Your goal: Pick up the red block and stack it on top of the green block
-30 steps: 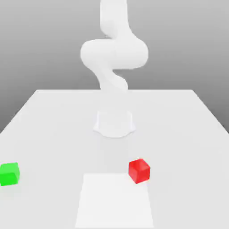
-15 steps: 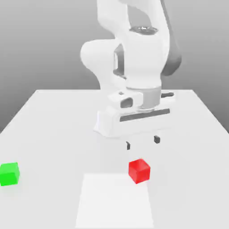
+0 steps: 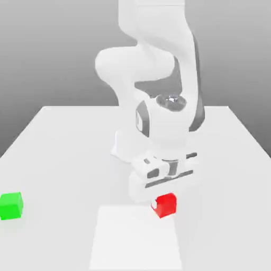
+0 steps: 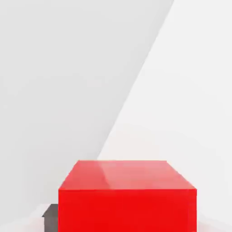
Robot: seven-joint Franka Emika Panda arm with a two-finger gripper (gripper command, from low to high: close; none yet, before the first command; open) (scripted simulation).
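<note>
End effector [image 3: 163,197] down on the red block [image 3: 166,205], pinching it; block sits on the white surface [image 3: 63,148]. Green block [image 3: 11,206] well apart from the red block, toward the exterior view's left, same surface, untouched.

Green block [image 3: 11,205] far exterior-view left of red block [image 3: 165,205], which is under end effector [image 3: 165,197].

No readable text, label, brand, number or sign anywhere: none on the plain matte red block [image 3: 166,205], none on the green block [image 3: 11,206], none on the white arm [image 3: 159,79] or the table [image 3: 63,148].
</note>
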